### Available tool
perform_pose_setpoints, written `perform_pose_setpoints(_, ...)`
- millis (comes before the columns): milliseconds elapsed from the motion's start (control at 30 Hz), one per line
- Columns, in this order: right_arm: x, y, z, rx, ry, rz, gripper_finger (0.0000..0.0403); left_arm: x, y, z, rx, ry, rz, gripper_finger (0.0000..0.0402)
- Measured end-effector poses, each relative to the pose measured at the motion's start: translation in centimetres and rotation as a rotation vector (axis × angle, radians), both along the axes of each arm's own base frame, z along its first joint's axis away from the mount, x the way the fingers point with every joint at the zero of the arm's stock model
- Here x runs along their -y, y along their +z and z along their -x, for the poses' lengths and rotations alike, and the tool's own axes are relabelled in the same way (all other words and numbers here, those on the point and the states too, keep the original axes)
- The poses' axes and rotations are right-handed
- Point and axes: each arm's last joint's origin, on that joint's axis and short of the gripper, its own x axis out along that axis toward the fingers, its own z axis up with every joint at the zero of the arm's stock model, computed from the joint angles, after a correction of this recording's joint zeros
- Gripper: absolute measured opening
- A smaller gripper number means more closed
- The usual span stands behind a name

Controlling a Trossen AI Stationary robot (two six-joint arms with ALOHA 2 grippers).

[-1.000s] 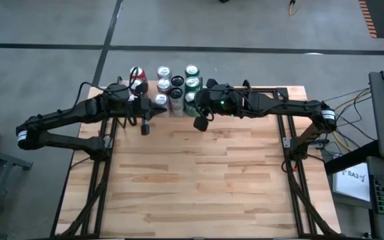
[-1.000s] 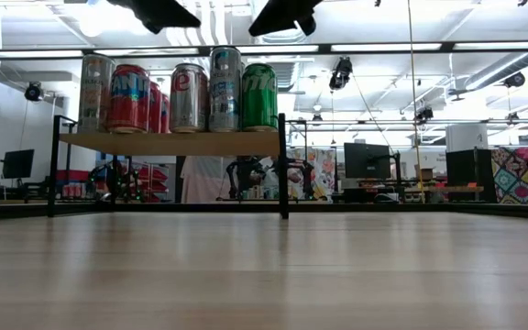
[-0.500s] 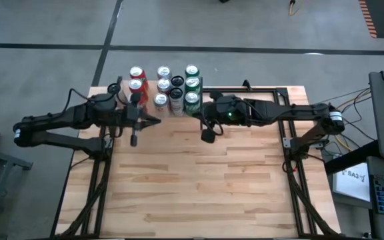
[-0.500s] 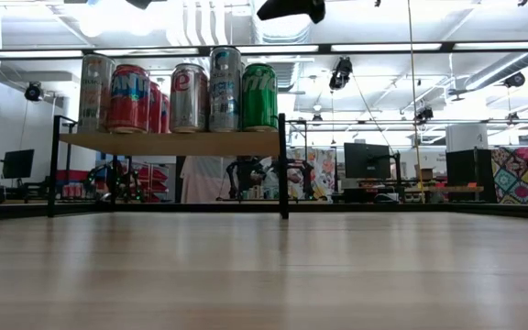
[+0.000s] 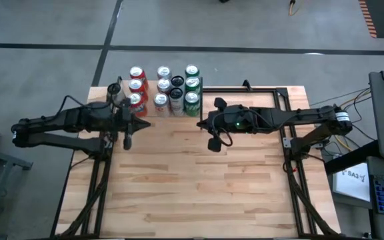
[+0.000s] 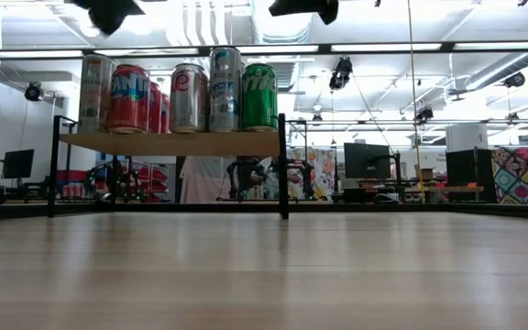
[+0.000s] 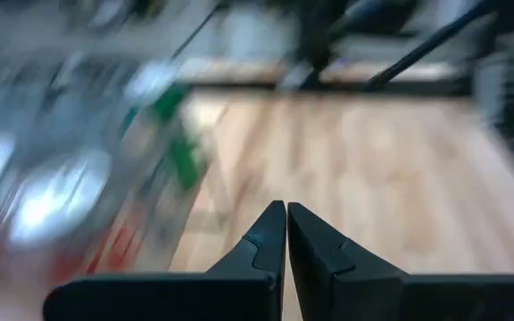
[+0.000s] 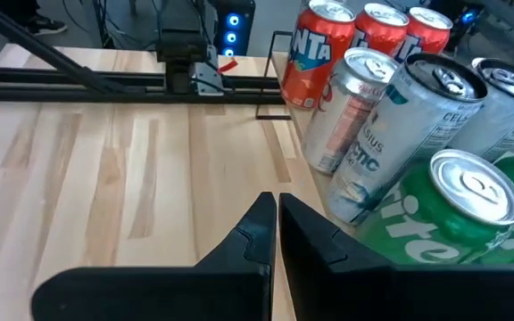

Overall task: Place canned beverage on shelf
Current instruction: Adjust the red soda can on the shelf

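Eleven cans stand grouped on the shelf [image 6: 168, 142]; both end effectors are closed and empty.

Shelf: a small light plain-wood board carried on thin black metal posts, raised above the far left part of the plank-striped wooden counter [image 5: 205, 180]. On it, cylindrical metal cans stand upright and close together in three rows: red cans [image 5: 136, 87] at its left side, silver cans [image 5: 163, 85] in the middle with two black-topped cans [image 5: 177, 82] among them, green cans [image 5: 191, 84] at its right side. The left end effector [image 5: 143, 124] hovers just in front of the shelf's left corner, its dark tapered fingers pressed together. The right end effector [image 5: 202, 124] hovers just in front of the shelf's right corner, fingers likewise touching.
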Motion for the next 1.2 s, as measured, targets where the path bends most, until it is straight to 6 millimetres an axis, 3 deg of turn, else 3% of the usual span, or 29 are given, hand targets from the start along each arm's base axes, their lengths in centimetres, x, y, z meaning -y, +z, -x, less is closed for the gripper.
perform_pose_setpoints(200,-0.1,-0.6,-0.1,0.015,0.001,-0.002,0.0009,-0.6,-2.8,0.8,-0.229,0.304,0.128,0.0)
perform_pose_setpoints(333,-0.1,-0.5,-0.1,0.02,0.002,0.002,0.0009,-0.9,-3.7,0.4,-0.272,0.414,0.105,0.0)
perform_pose_setpoints(600,-0.1,-0.5,-0.1,0.02,0.001,-0.002,0.0009,-1.3,-3.8,0.2,-0.271,0.536,0.029,0.0)
perform_pose_setpoints(1200,-0.1,-0.6,-0.2,0.017,0.003,0.001,0.0009,-1.4,-3.9,0.5,-0.268,0.619,-0.004,0.0)
